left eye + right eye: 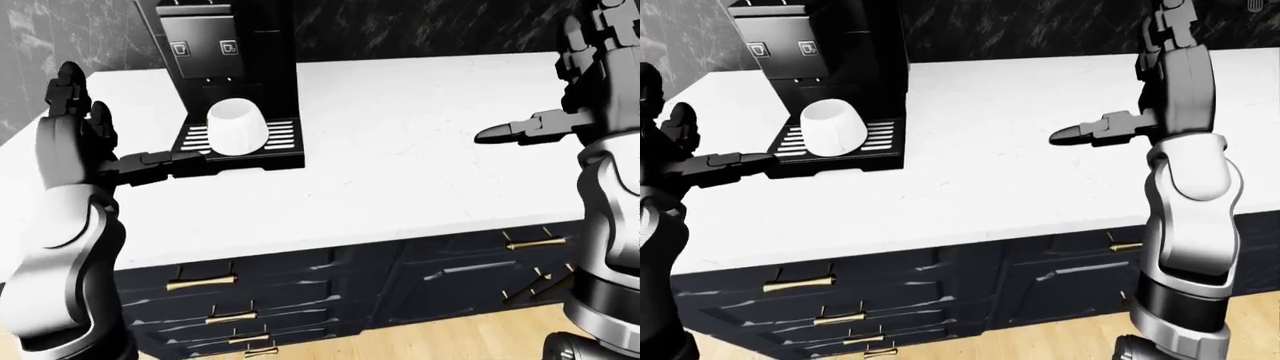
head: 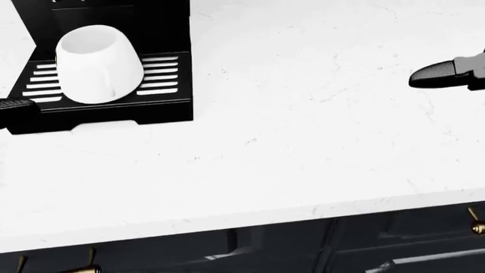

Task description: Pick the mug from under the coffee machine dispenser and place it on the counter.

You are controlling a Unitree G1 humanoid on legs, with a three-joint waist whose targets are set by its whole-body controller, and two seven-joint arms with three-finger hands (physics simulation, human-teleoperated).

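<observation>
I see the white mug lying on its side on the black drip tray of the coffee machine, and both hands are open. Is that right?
Not quite. The mug stands upright on the drip tray of the coffee machine, as the left-eye view shows. The rest holds: the left hand and right hand are both open.

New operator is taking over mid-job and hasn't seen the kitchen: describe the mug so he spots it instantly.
Find the black coffee machine at the left of the white counter. On its slatted drip tray, under the dispenser, stands the mug: plain white, the only pale object on the black machine.
</observation>
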